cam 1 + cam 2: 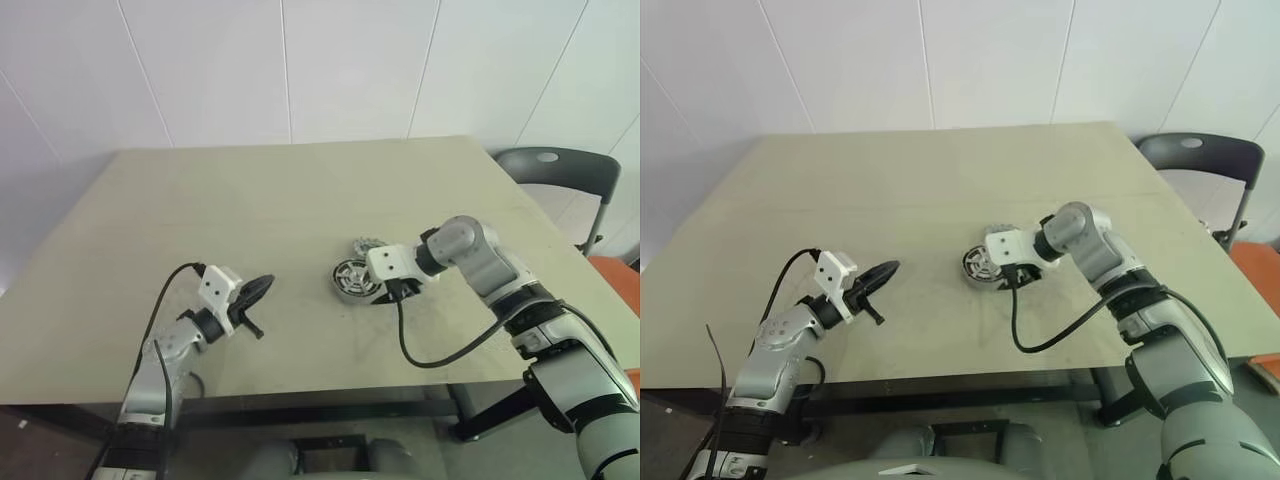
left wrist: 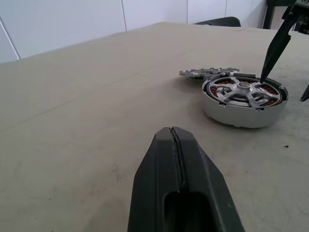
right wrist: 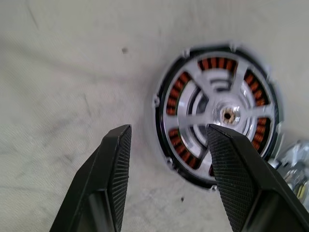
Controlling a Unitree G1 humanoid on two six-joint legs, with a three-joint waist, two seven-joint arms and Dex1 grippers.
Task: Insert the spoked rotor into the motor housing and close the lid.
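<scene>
The motor housing sits on the table with the spoked rotor lying inside it; copper windings show between the silver spokes. Just above its near edge my right gripper points down, open, with nothing between its fingers. One finger stands over the rotor, the other over bare table. The lid, a grey toothed disc, lies flat on the table right behind the housing. My left gripper hovers shut and empty over the table, well to the left of the housing.
The beige table stretches wide behind and to the left of the parts. A dark chair stands past the table's far right corner. A black cable loops from my right wrist back up to the arm.
</scene>
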